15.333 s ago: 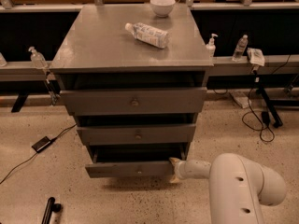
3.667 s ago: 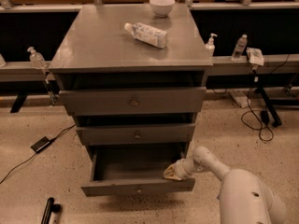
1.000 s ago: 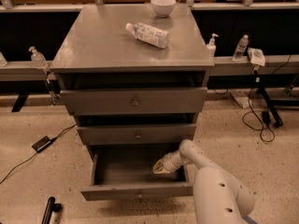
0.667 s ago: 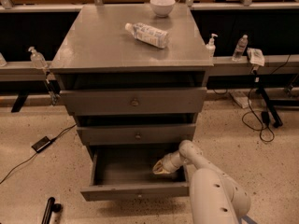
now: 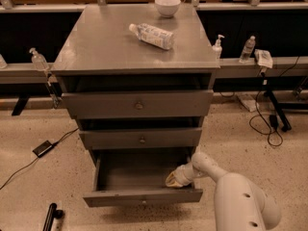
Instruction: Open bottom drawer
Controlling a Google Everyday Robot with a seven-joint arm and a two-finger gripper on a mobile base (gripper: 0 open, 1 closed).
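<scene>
Resting inside the bottom drawer point(image 5: 120, 176), the gripper point(image 5: 174, 179) is sitting low at the right front corner, just behind the front panel; it is closed, but whether it is holding anything cannot be told. One white arm point(image 5: 226, 191) is entering from the lower right and bending over the drawer's right side.

Bottom drawer: one, pulled well out of the grey cabinet point(image 5: 96, 47), its grey box lying open to view and its small round knob point(image 5: 143, 202) showing at the centre of the slim front.

Other drawers: two, both sitting partly open above it. The middle drawer point(image 5: 110, 139) is carrying one centre knob, and so is the taller top drawer point(image 5: 106, 105).

Cabinet top: one plastic bottle point(image 5: 152, 35) is lying on its side near the middle; one white bowl point(image 5: 167, 6) is standing upright behind it, apart from it.

Ledge behind the cabinet: two pump bottles are standing, one at the left point(image 5: 37, 59) and one at the right point(image 5: 218, 46); one small clear bottle point(image 5: 248, 48) is standing further right.

Floor: one small black device point(image 5: 43, 148) is lying on its cable at the left.
</scene>
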